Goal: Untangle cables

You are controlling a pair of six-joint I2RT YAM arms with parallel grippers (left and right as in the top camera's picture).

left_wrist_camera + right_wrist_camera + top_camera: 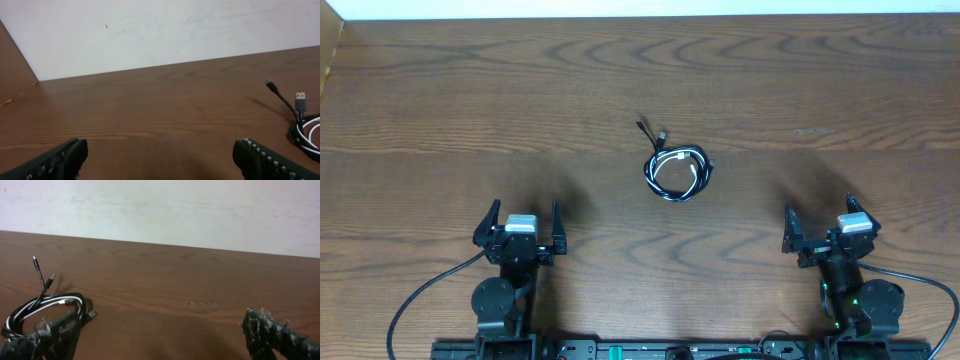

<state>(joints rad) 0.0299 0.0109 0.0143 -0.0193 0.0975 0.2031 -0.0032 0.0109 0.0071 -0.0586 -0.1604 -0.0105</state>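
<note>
Wooden table (470, 100), cables (678, 172) coiled in one bundle near its middle.
Your left tool (521, 213) stands wide open and empty, well short of the bundle; white and black strands loop together there, with two plug ends (663, 133) poking out on the far side; your right tool (818, 215) is equally open and empty. Take a free plug end with one tool, pin the coil with the other, and pull slowly so no loop tightens.
</note>
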